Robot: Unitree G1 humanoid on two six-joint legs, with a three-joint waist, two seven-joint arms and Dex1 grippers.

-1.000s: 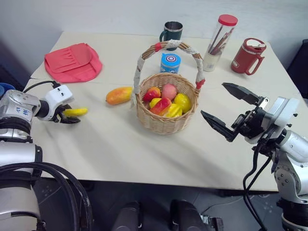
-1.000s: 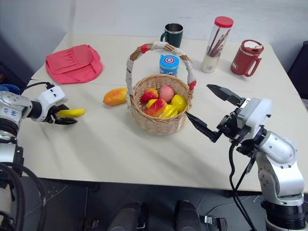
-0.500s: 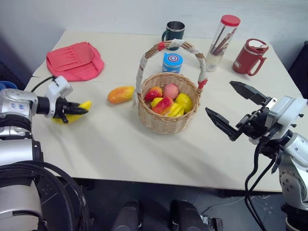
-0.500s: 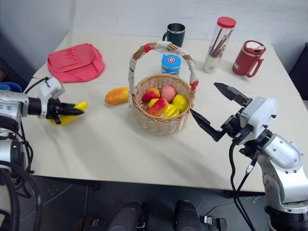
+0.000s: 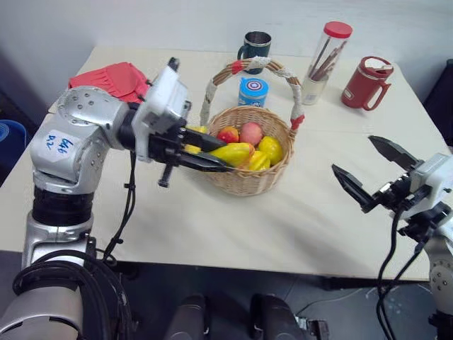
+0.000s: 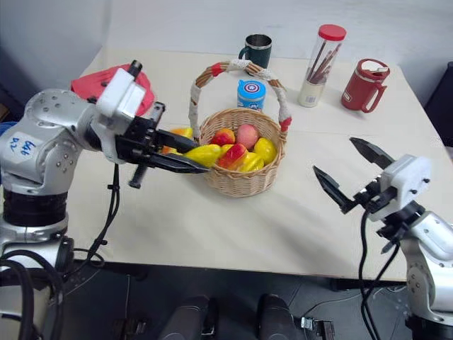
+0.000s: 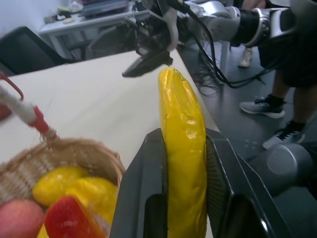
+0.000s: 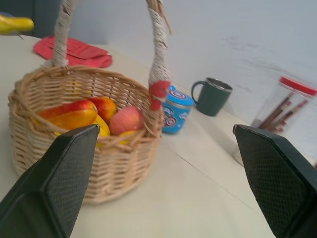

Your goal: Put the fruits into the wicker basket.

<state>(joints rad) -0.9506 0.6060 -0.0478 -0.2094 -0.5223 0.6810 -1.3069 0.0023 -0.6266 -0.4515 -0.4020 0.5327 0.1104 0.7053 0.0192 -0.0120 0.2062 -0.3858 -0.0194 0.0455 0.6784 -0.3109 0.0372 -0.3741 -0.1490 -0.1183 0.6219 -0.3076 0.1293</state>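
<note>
Covering the scene, a beige table (image 5: pixel 212 219) meets a pale wall; the left gripper (image 5: pixel 212 161) clamps the banana (image 5: pixel 230 152) above the wicker basket (image 5: pixel 248 177)'s rim, the right gripper (image 5: pixel 371 173) gaping wide.

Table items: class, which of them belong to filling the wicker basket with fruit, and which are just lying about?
Job: banana, held in the left gripper; mango; wicker basket.

Lying about: blue can, green mug, red mug, pencil jar, red cloth.
</note>
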